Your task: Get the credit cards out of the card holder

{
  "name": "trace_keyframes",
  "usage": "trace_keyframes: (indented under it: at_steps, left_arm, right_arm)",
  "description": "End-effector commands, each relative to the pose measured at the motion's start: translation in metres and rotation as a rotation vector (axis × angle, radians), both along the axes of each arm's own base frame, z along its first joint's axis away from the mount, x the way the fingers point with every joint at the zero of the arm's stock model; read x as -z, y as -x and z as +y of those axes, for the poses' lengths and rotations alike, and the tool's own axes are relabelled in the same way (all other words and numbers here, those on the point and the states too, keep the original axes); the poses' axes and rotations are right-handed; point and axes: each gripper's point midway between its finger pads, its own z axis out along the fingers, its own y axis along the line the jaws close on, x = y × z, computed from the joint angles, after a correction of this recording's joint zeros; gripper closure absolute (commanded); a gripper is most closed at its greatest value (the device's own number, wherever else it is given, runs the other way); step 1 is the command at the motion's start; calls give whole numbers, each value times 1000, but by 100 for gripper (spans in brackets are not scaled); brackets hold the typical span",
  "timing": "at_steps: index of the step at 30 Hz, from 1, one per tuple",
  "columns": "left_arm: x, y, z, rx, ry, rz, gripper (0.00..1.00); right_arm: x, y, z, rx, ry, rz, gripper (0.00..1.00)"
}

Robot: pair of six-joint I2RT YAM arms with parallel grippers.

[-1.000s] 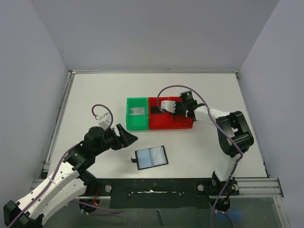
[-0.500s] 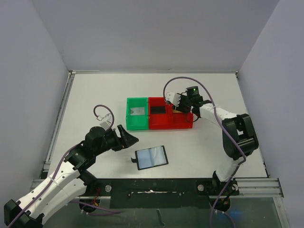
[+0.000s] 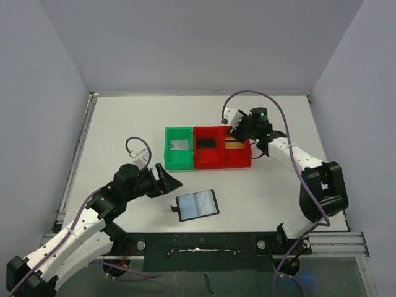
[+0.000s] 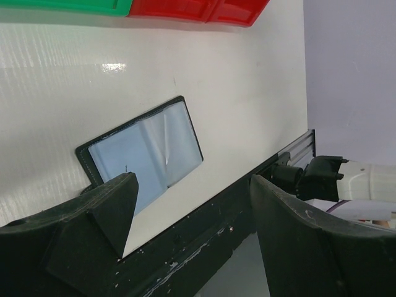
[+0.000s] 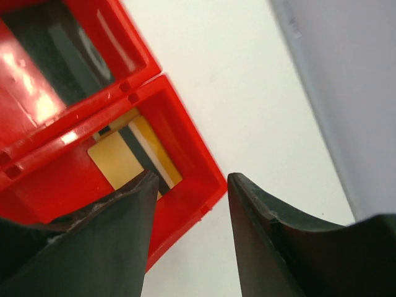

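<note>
Open card holder (image 3: pixel 197 205) lies flat, long axis left-right — left claw (image 4: pixel 193 189) and right claw (image 5: pixel 189 182) spread

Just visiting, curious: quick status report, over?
Left gripper open, near card holder, which lies open. Right gripper open, empty, above gold card in red bin. Nothing in the way.
</note>
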Motion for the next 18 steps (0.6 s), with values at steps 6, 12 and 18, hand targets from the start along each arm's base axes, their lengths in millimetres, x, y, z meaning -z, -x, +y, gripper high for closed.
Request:
trace_keyframes:
  at_steps: [6,12,18]
  left_arm:
    - [-11,-4,-10,31,44,-27,28]
    - [-11,-7,-14,34,54,-20,28]
    - [-9,-6,-15,42,51,-11,29]
  right_arm:
    - [-91,18,-9,510,-605,57,47]
    - [-12,48,-16,826,-563,444,63]
    - [12,48,-10,907,-581,509,72]
